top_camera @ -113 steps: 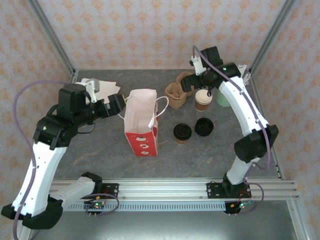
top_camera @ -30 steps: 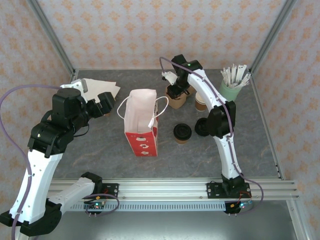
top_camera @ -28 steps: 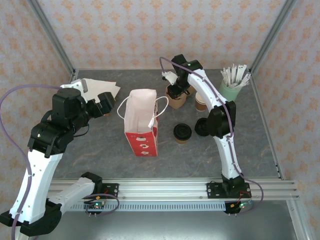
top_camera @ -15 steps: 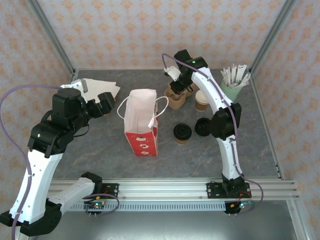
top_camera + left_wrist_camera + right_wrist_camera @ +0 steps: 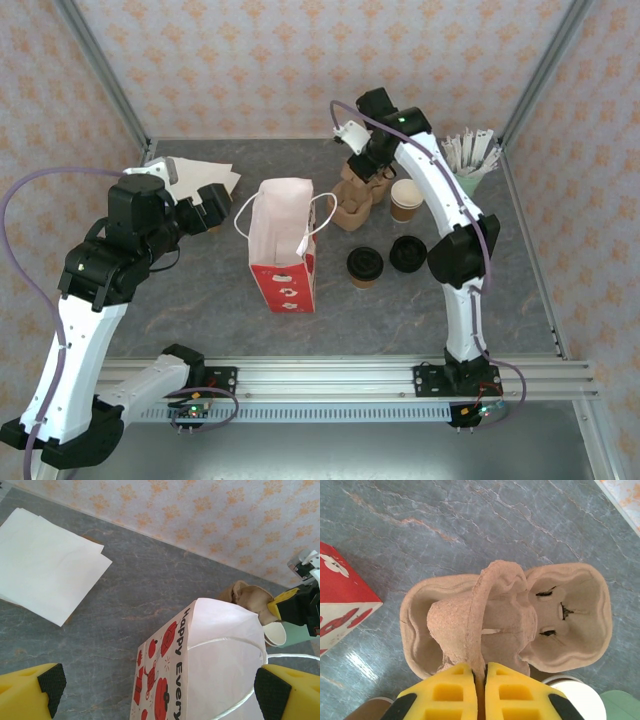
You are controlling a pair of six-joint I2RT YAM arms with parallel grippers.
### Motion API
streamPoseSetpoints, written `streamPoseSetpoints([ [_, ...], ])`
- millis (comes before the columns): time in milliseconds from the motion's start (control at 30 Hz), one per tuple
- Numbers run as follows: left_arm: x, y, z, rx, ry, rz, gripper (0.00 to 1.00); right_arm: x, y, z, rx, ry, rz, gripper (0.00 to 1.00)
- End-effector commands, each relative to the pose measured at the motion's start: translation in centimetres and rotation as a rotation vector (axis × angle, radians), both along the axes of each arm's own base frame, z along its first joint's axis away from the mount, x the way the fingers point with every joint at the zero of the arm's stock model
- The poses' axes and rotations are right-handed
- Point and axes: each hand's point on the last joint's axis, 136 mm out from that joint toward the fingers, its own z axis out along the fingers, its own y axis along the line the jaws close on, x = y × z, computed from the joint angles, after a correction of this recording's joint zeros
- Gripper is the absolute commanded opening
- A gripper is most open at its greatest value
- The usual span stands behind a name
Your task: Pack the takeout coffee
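Note:
The takeout coffee (image 5: 364,266), a small brown cup with a black lid, stands right of the red-and-white paper bag (image 5: 285,245). My right gripper (image 5: 364,168) (image 5: 480,672) is shut on the upright middle ridge of the brown pulp cup carrier (image 5: 356,198) (image 5: 560,615), behind the coffee. A lidless brown cup (image 5: 405,200) stands right of the carrier, and a loose black lid (image 5: 408,253) lies in front of that cup. My left gripper (image 5: 213,205) (image 5: 160,690) hangs open just left of the bag (image 5: 215,655), its fingers high above the table.
White napkins (image 5: 205,175) (image 5: 45,575) lie at the back left. A mint-green cup of stirrers (image 5: 470,165) stands at the back right, partly behind my right arm. The cage posts and wallpapered walls close in the back and sides.
My right gripper has shut on the carrier's ridge, and its wrist has moved slightly down and left. The left arm has moved slightly.

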Motion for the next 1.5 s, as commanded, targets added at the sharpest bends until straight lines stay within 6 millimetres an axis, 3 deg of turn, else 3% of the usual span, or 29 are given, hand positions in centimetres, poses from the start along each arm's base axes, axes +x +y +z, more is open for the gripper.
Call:
streamPoseSetpoints([
  [0, 0.2, -0.5, 0.6, -0.017, -0.024, -0.013, 1.00, 0.3, -1.0, 4.1, -0.018, -0.139, -0.002, 0.07],
  [400, 0.5, -0.6, 0.4, -0.024, -0.017, -0.015, 1.00, 1.7, -1.0, 5.9, -0.030, -0.224, 0.007, 0.04],
  [667, 0.5, -0.7, 0.3, -0.026, -0.012, -0.018, 0.99, 0.8, -0.1, 6.8, 0.060, -0.197, 0.042, 0.04],
  [800, 0.5, -0.8, 0.2, -0.027, -0.007, -0.022, 1.00, 0.4, -0.1, 6.3, 0.109, -0.144, 0.040, 0.04],
  [1000, 0.9, -1.3, -0.5, -0.035, 0.006, -0.038, 1.00, -0.2, 0.2, 3.7, 0.136, -0.033, 0.038, 0.04],
  [1233, 3.5, -1.6, -1.9, -0.083, 0.064, -0.009, 1.00, -0.4, 0.6, 3.2, 0.175, -0.004, 0.067, 0.04],
  [1367, 7.1, -0.8, -2.1, -0.256, 0.074, 0.003, 1.00, -0.3, 0.3, 2.6, 0.153, 0.002, 0.065, 0.04],
  [1467, 9.7, 0.2, -1.6, -0.274, 0.050, -0.006, 1.00, -0.2, 0.3, 2.2, 0.149, 0.010, 0.068, 0.04],
])
